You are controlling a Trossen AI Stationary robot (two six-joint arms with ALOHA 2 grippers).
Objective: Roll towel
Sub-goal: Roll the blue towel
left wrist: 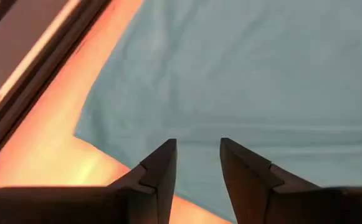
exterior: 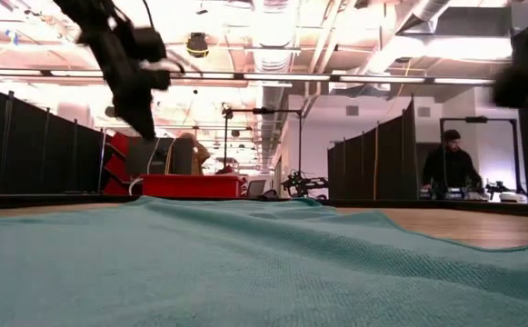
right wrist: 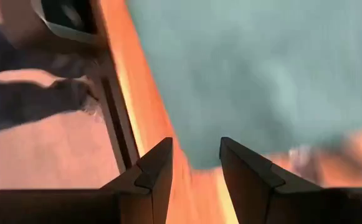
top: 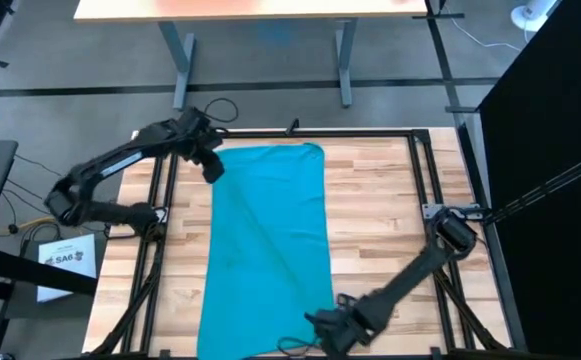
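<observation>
The right claw [top: 328,330] hovers at five o'clock over the near right corner of the towel [top: 267,235], fingers parted, holding nothing. The towel lies flat and unrolled along the middle of the table [top: 380,220]. At eleven o'clock the left claw [top: 213,168] hangs over the far left corner, also parted and empty. All the rolling looks left to do.

Soft matt cloth towel [top: 265,240] on pale wood-plank table [top: 380,220].
</observation>
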